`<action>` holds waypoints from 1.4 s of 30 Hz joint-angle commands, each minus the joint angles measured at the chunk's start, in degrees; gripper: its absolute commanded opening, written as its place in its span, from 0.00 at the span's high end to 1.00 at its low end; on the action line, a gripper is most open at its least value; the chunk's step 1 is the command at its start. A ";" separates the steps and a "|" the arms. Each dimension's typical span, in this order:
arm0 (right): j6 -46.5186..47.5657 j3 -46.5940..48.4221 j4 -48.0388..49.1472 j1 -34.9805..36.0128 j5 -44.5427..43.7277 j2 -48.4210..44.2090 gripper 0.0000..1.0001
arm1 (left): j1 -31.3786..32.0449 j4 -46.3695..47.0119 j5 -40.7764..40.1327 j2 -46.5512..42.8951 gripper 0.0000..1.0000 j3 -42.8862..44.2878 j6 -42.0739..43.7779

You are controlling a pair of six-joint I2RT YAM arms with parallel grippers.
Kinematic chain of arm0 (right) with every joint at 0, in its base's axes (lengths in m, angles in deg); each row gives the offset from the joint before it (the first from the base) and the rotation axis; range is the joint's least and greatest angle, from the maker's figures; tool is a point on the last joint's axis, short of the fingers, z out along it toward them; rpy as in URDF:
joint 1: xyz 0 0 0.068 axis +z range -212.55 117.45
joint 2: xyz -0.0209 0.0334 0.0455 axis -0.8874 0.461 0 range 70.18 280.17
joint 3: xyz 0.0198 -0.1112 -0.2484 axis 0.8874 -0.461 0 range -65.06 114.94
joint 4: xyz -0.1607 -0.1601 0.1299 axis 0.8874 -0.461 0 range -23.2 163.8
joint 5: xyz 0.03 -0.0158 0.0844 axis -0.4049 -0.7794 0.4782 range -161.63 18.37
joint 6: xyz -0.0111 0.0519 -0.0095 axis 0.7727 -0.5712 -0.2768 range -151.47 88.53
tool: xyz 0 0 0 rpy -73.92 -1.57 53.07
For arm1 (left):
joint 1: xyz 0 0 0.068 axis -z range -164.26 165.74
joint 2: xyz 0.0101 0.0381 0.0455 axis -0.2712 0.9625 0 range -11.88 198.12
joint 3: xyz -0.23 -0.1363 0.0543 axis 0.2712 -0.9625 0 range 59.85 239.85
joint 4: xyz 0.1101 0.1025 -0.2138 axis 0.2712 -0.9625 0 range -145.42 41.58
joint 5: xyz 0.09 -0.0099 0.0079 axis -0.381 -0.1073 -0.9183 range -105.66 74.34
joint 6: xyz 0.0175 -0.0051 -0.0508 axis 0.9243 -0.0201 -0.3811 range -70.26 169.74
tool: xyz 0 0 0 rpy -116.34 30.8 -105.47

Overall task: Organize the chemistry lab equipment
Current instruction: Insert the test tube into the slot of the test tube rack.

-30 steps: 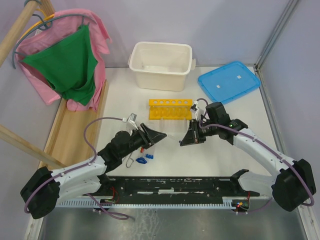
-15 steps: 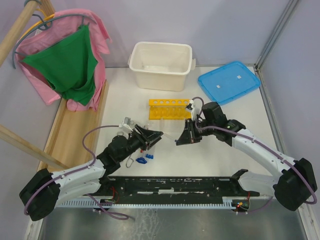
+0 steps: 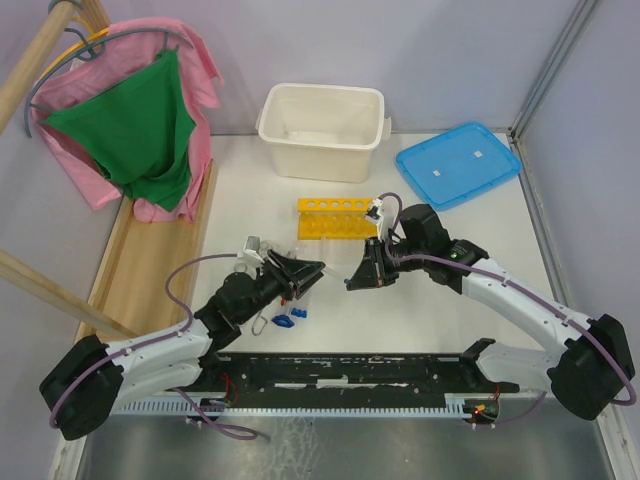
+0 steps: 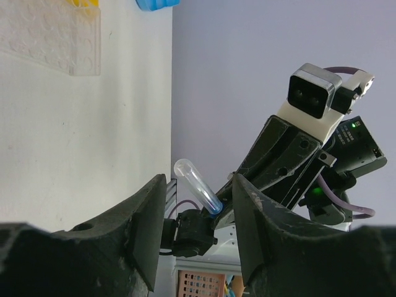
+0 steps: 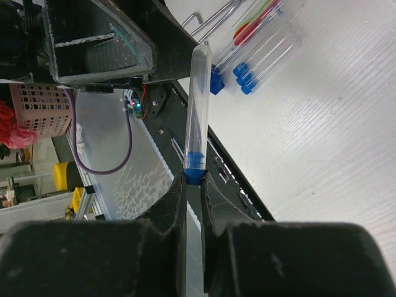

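Your right gripper (image 5: 193, 179) is pinched tight on the blue cap (image 5: 194, 161) of a clear tube (image 5: 199, 105), holding it above mid-desk (image 3: 450, 250) in front of the yellow rack (image 3: 340, 218), its round end aimed between the parted, empty jaws of your left gripper (image 4: 198, 179), seemingly for a handover.

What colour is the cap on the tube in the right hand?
Blue; tube cap clearest in right wrist view.

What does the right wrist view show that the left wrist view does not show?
Only right wrist: spare capped tubes, a red rod and metal tongs lying on the table. Only left wrist: a clear dimpled plate and the right arm's camera. Both: the blue-capped tube held by the right gripper.
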 commanded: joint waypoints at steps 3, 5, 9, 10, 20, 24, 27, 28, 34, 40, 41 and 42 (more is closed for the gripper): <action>0.54 2.49 3.45 0.79 -1.21 -0.28 0.92 | -0.24 5.32 -1.53 -0.13 0.50 -1.41 -4.11; 0.51 2.56 3.50 1.02 -1.26 -0.27 0.92 | -0.24 4.69 -1.53 -0.40 0.51 -1.20 -4.05; 0.60 2.68 3.83 1.61 -1.01 0.17 0.92 | -0.29 4.71 -1.63 -0.27 0.52 -1.00 -3.90; 0.52 2.68 3.85 1.70 -1.03 0.23 0.92 | -0.23 5.23 -1.62 -0.16 0.52 -1.11 -3.95; 0.51 2.69 4.38 2.97 -1.52 -0.07 0.92 | -0.20 7.65 -1.46 1.57 0.60 -0.97 -4.44; 0.52 2.74 4.47 3.32 -1.72 -0.08 0.92 | -0.22 8.91 -1.58 1.98 0.67 -1.59 -5.22; 0.60 2.66 4.39 3.44 -2.01 -0.03 0.92 | -0.26 9.19 -1.69 1.52 0.78 -2.19 -5.76; 0.65 2.66 4.40 3.57 -2.17 0.04 0.92 | -0.27 9.50 -1.90 1.25 0.81 -2.64 -6.23; 1.12 2.94 3.74 3.78 -3.34 -0.09 0.91 | -0.23 9.15 -3.92 -1.25 0.97 -4.89 -8.11; 1.71 3.48 2.61 3.84 -4.56 -0.44 0.82 | -0.22 6.19 -4.68 -3.25 0.97 -5.35 -8.32; 1.97 3.68 2.09 3.84 -5.31 -0.65 0.76 | -0.22 5.74 -4.82 -3.55 0.97 -5.45 -8.53; 2.27 3.95 1.53 3.85 -5.84 -0.88 0.70 | -0.26 5.42 -5.05 -3.74 0.97 -5.61 -8.79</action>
